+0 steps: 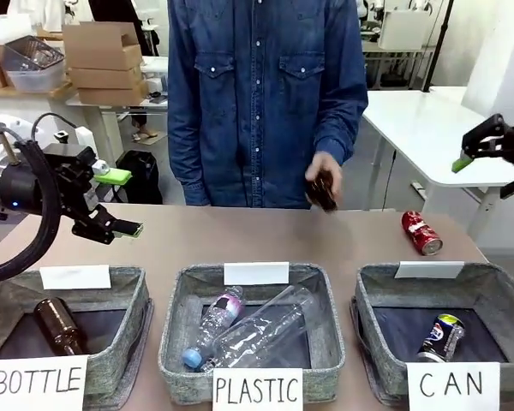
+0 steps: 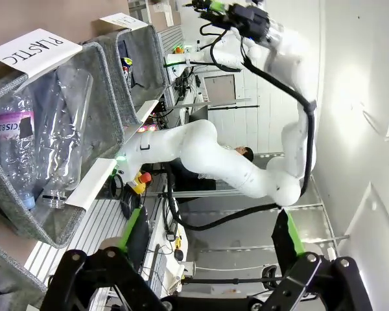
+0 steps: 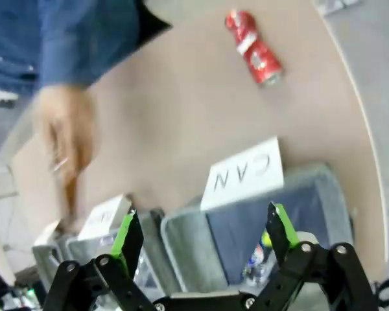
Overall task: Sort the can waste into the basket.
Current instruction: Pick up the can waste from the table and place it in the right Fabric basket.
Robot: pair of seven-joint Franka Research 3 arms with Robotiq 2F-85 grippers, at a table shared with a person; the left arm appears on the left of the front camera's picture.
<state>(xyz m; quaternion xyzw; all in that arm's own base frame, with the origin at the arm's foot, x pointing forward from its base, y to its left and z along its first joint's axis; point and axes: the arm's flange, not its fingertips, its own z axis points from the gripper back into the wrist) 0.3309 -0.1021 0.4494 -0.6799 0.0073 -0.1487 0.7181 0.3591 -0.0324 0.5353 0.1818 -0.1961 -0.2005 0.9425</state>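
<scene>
A dented red can (image 1: 421, 233) (image 3: 254, 46) lies on its side on the table, behind the grey basket signed "CAN" (image 1: 497, 282) (image 3: 324, 207). A dark can (image 1: 441, 336) (image 3: 260, 259) lies inside that basket. My right gripper (image 1: 493, 171) (image 3: 204, 236) hangs open and empty in the air, above and to the right of the red can. At the left, my left gripper (image 1: 120, 203) (image 2: 211, 259) is also open and empty, above the table behind the "BOTTLE" basket (image 1: 128, 282).
A person in a denim shirt stands at the far side, one hand (image 1: 325, 171) holding a brown bottle (image 1: 323, 193) over the table. The "PLASTIC" basket (image 1: 176, 300) (image 2: 107, 78) holds clear bottles (image 1: 257, 330). A brown bottle (image 1: 58, 325) lies in the "BOTTLE" basket.
</scene>
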